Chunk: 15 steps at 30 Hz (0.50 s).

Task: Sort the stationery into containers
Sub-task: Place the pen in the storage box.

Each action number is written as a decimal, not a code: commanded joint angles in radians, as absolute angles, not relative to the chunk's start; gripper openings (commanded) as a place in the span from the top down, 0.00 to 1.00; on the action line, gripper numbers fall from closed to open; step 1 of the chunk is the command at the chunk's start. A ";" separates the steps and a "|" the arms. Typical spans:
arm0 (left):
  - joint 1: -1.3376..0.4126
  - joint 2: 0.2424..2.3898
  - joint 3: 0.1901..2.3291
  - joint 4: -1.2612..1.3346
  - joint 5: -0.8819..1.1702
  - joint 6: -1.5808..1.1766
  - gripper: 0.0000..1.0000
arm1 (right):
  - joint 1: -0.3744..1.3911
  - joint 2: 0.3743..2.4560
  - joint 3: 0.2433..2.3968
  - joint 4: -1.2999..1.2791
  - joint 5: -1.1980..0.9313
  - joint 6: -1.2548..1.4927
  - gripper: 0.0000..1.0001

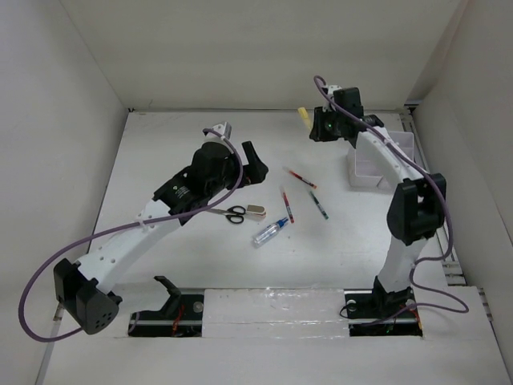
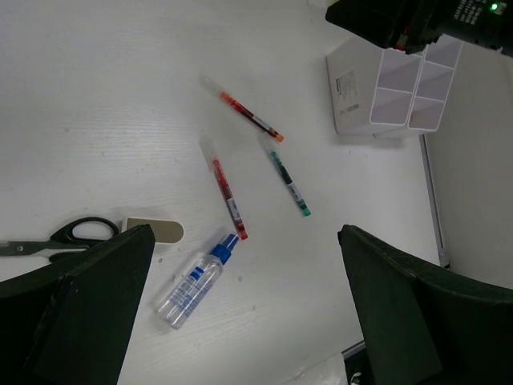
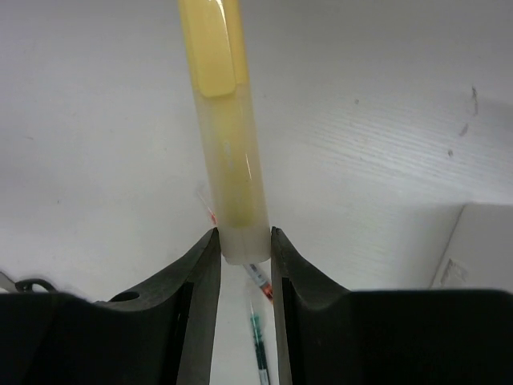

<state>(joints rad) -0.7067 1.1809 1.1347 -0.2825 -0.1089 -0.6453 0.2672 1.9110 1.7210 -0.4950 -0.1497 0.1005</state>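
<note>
Surface: white table (image 1: 160,160), pale walls on three sides
Right gripper (image 3: 244,245): clamped on the yellow highlighter (image 3: 224,144), held in the air left of the white bin (image 2: 353,100)
Left gripper (image 2: 244,241): fingers spread wide, holding nothing, well left of bin
Lying left of bin: red pen (image 2: 250,115), second red pen (image 2: 227,188), green pen (image 2: 288,184), bottle (image 2: 192,281), eraser block (image 2: 156,231), scissors (image 2: 80,233)

Nothing can be read in any view. The white bin (image 2: 350,96), ahead and to the right of the left gripper (image 2: 244,241), has a small printed label on its side wall, too fine to make out. The bottle (image 2: 195,281) beneath that gripper wears a blue label, equally illegible. White lettering on the right arm (image 2: 469,10) is blurred.
</note>
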 commanded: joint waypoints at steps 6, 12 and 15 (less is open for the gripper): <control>-0.709 1.115 1.103 -0.270 -0.121 -0.643 0.00 | 0.180 1.639 1.465 -0.357 -0.020 0.234 1.00; -0.709 1.106 1.085 -0.270 -0.109 -0.643 0.00 | 0.086 1.501 1.324 -0.333 -0.032 0.368 1.00; -0.709 1.106 1.075 -0.270 -0.098 -0.643 0.00 | 0.055 1.460 1.269 -0.302 -0.069 0.412 1.00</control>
